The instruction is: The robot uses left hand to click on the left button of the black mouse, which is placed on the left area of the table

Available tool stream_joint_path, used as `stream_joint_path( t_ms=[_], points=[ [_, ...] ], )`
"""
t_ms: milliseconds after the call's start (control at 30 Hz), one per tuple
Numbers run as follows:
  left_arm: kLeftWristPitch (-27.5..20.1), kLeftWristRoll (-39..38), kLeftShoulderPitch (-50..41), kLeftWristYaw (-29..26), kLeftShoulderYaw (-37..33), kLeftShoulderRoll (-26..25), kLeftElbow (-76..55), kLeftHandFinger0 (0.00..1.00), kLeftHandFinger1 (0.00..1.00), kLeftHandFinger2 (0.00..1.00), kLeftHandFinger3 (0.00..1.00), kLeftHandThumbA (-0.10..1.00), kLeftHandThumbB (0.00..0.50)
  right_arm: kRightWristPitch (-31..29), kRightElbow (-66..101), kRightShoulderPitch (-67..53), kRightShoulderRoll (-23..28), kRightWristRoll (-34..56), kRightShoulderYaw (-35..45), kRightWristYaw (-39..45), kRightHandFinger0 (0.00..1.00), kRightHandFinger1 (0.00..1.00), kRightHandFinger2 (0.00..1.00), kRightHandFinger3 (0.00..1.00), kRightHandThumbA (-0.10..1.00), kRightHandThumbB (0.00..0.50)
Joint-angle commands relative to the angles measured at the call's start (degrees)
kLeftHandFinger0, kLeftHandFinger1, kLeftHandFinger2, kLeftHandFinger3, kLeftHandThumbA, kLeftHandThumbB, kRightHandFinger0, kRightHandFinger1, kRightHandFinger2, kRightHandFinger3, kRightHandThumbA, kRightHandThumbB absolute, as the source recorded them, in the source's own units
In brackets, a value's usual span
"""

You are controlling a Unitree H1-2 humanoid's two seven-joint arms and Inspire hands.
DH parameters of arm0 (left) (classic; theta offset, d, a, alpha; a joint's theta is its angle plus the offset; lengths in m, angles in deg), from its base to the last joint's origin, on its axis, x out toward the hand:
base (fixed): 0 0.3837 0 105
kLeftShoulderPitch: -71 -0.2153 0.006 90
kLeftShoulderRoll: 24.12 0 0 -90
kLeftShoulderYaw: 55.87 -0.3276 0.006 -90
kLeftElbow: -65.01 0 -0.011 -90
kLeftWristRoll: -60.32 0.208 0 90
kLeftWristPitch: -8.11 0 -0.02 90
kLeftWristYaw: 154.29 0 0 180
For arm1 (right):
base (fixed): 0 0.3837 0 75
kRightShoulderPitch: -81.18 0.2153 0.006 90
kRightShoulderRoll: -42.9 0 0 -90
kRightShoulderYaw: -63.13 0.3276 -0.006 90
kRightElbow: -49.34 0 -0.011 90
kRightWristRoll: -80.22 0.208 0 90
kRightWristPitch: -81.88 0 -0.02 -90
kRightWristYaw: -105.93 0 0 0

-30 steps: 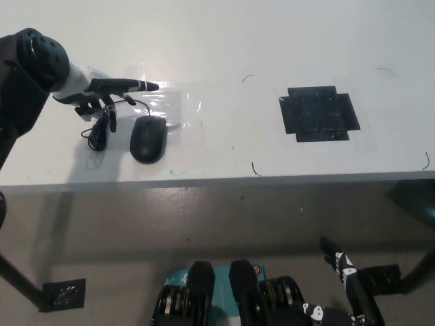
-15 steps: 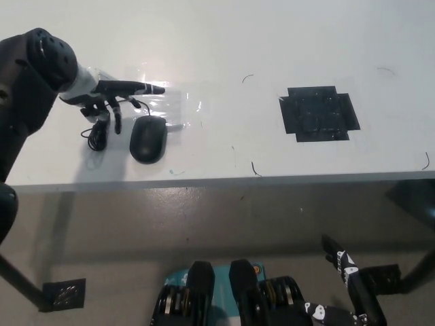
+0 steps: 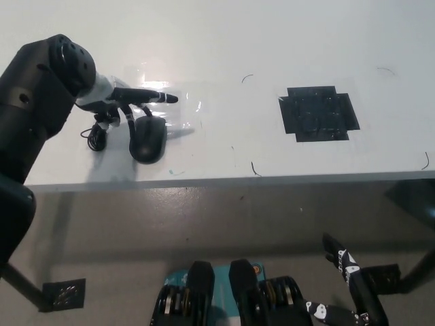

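Shifting rightward and nearer since the earlier views: left robot hand now reaching over the far end of the small black oval computer mouse, where a second ago hanging beside it above the coiled black cable. Resting low at the near right, below the worktop edge: black right robot hand, fingers loosely spread, holding nothing.

Moving outward to the near-left part of the white flat worktop: lying there, the mouse, long axis running away from the robot, button end at the far side, cord looping off to its left. Hovering just over that far end, the left robot hand, mostly closed and holding nothing, one long finger stretching rightward past the mouse over a clear glossy plastic sheet, shorter fingers drooping toward the mouse's upper left. Whether any fingertip is touching the shell: cannot tell from this angle.

Judging the step in hand: lining up for the click, press not yet made. Doing it well probably means bringing one drooping fingertip squarely over the left button, keeping off the centre line and wheel, then pressing straight down lightly, avoiding any sideways push likely to slide the mouse on the slick sheet.

Farther right, well apart: black square patch of tape and a few thin pen marks.
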Motion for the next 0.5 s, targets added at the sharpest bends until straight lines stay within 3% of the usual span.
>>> stream_joint_path(
  t_ms=[0, 133, 200, 267, 467],
  points=[
    [1.08, 1.05, 3.70, 0.20, 1.64, -0.51, 0.20, 0.00, 0.11, 0.58, 1.00, 1.00, 0.411, -0.87, 1.90, 0.86, 0.41, -0.29, 0.18, 0.68, 0.93, 0.97, 1.00, 1.00, 1.00, 0.148],
    [0.44, 1.47, 3.82, 0.35, 1.87, -0.66, 0.32, 0.00, 0.01, 0.46, 1.00, 1.00, 0.404, -0.79, 1.85, 1.03, 0.44, 0.01, 0.25, 0.83, 0.94, 0.98, 1.00, 1.00, 1.00, 0.145],
    [-0.22, 1.80, 3.74, 0.25, 1.87, -0.82, 0.40, 0.00, 0.02, 0.48, 1.00, 1.00, 0.409, -0.46, 2.08, 0.94, 0.42, -0.14, 0.24, 0.79, 0.95, 0.98, 1.00, 1.00, 1.00, 0.147],
    [-0.79, 2.11, 4.01, 0.25, 1.90, -0.75, 0.91, 0.00, 0.09, 0.56, 1.00, 1.00, 0.419, -0.38, 2.17, 0.99, 0.45, -0.14, 0.34, 0.72, 0.95, 0.98, 1.00, 1.00, 1.00, 0.149],
    [-0.08, 2.68, 4.91, 1.50, 2.20, -0.52, 2.37, 0.00, 0.07, 0.50, 1.00, 1.00, 0.433, -0.66, 1.73, 1.15, 0.56, -0.57, 0.34, 0.52, 0.94, 0.98, 1.00, 1.00, 1.00, 0.162]
  ],
)
